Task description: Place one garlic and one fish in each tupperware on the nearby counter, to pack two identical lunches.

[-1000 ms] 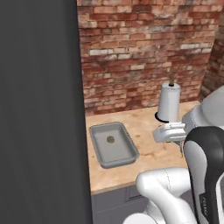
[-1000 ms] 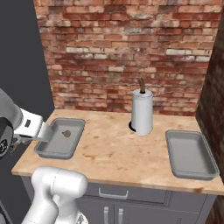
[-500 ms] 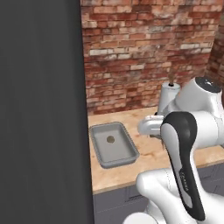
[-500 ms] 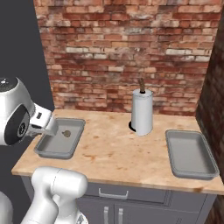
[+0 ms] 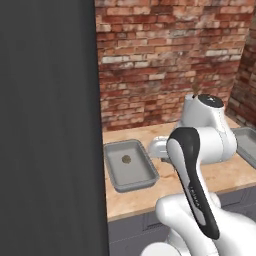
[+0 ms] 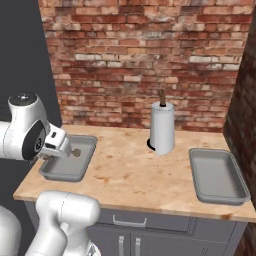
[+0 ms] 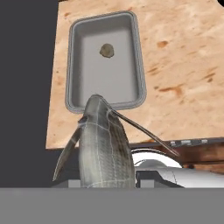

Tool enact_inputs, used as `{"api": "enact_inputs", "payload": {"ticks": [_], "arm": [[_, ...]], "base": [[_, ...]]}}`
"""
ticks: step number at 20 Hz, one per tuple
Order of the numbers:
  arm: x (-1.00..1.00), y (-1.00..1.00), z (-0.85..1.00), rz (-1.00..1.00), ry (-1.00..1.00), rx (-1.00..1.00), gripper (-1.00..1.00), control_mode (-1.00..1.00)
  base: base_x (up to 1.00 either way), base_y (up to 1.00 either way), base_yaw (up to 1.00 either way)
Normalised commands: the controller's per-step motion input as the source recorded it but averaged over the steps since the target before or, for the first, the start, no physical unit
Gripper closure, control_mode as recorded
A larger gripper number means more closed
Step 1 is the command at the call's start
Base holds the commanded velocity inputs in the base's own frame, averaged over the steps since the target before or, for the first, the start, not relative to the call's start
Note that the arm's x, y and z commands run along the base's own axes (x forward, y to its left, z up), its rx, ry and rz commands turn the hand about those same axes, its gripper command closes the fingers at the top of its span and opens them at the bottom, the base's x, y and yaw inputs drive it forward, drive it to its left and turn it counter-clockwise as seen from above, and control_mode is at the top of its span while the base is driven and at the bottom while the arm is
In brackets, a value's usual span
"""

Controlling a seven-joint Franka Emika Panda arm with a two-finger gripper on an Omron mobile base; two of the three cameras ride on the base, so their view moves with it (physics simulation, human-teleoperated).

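Brick-backed counter (image 6: 130, 172) (wood-grain) bears two tupperware (image 6: 218, 175).

A silver-grey fish with a fine mesh-like pattern (image 7: 105, 148) filled the lower middle of the hand view. Above it, a plain grey rectangular tub (image 7: 76, 61) held a small brownish-tan garlic bulb (image 7: 106, 50). The orange-brown wood-grain counter (image 7: 183, 65) carried darker rust blotches at the right.
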Motion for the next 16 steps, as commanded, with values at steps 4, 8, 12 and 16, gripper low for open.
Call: {"api": "enact_inputs", "payload": {"ticks": [4, 8, 12, 16], "arm": [[0.25, 0.09, -0.26, 0.00, 0.01, 0.00, 1.00, -1.00], [0.29, 0.00, -0.17, 0.00, 0.00, 0.00, 1.00, -1.00], [0.34, 0.00, -0.25, 0.00, 0.00, 0.00, 1.00, -1.00], [0.39, 0.06, -0.32, 0.00, 0.00, 0.00, 1.00, -1.00]], "base": [[0.00, 0.00, 0.00], [0.00, 0.00, 0.00], [0.00, 0.00, 0.00], [0.00, 0.00, 0.00]]}}
